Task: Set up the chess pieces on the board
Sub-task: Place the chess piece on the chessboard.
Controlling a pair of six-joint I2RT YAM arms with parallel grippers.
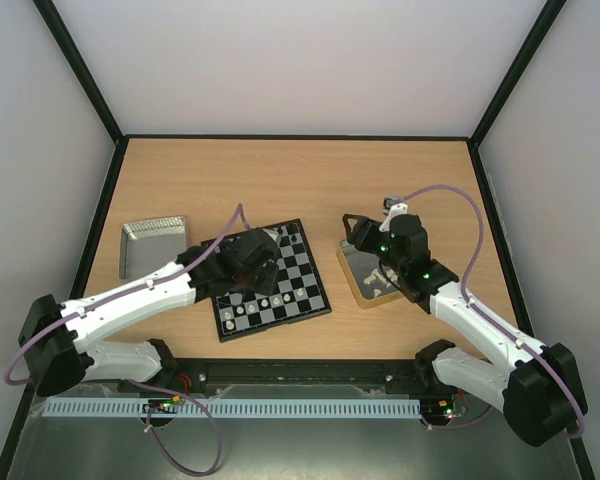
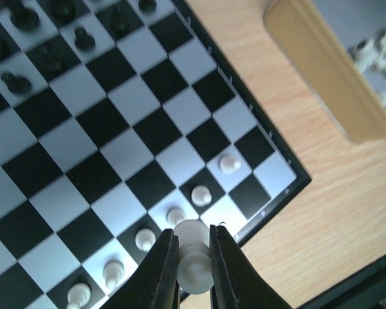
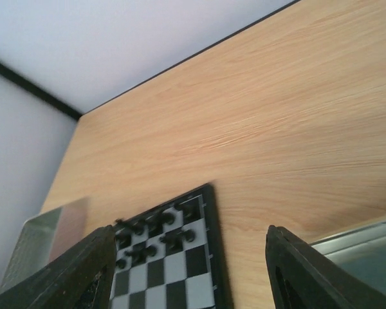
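A silver tray (image 1: 152,240) sits near the left edge of the worktop (image 1: 280,180). The left gripper (image 2: 194,254) is clamped on a white chess piece (image 2: 192,233) above the board (image 1: 308,272), which lies mid-worktop toward the near edge. On it, black pieces (image 2: 83,40) fill the far rows and white pawns (image 2: 201,194) line the near side. Toward the right edge, the right gripper (image 3: 190,257), fingers apart, hangs above the gold-rimmed tray (image 1: 348,283) holding white pieces (image 1: 378,283)

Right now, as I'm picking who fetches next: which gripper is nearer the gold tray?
Right. The right gripper hovers at the far edge of the gold tray; the left gripper is over the chessboard, shut on a white piece.
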